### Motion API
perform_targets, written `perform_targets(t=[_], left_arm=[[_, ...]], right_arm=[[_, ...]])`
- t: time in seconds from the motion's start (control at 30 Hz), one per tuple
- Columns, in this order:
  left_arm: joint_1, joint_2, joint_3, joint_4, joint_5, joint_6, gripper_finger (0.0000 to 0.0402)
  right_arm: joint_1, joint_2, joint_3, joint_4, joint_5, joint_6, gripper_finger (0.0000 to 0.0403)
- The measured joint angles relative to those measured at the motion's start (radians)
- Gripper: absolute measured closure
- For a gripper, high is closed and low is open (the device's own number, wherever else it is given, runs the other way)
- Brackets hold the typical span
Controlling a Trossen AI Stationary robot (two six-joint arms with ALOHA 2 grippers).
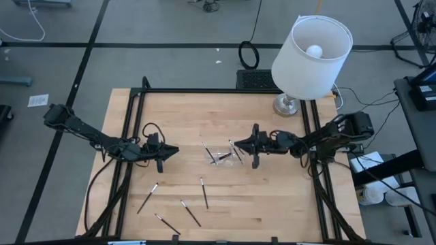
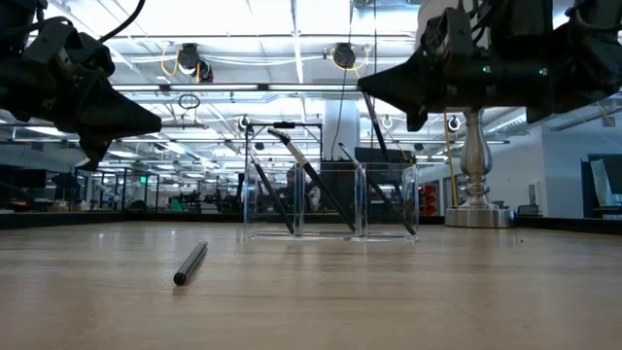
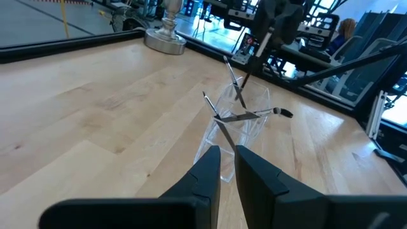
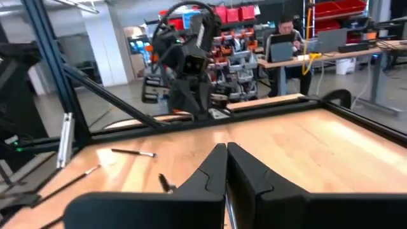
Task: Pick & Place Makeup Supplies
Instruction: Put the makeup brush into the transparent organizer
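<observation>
Both grippers, left [image 1: 170, 150] slightly open and right [image 1: 240, 144] clenched, hover empty mid-frame flanking the clear tray [image 1: 223, 155], presumably because loose pencils [image 1: 204, 192] need collecting.

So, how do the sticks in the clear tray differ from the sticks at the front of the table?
The sticks in the clear tray lean upright and cross each other inside the clear tray; the sticks at the front of the table lie flat on the wood. The tray group sits between the left claw and right claw; the flat ones lie scattered apart. Both groups are thin and dark.
</observation>
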Motion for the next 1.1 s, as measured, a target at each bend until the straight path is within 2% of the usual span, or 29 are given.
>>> perform_targets(t=[0.57, 0.83, 0.93, 1.1], left_arm=[[0.0, 0.0, 0.0, 0.001, 0.0, 0.006, 0.035], [0.0, 0.0, 0.0, 0.005, -0.046, 0.025, 0.035], [0.0, 0.0, 0.0, 0.015, -0.049, 0.025, 0.035], [0.0, 0.0, 0.0, 0.05, -0.012, 0.054, 0.035]], right_arm=[[-0.054, -0.002, 0.002, -0.141, 0.0, -0.026, 0.0403], [-0.045, -0.002, 0.002, -0.153, -0.004, -0.047, 0.0402], [-0.032, -0.001, 0.001, -0.141, -0.004, -0.049, 0.0389], [-0.024, 0.0, 0.0, -0.082, -0.005, -0.069, 0.0342]])
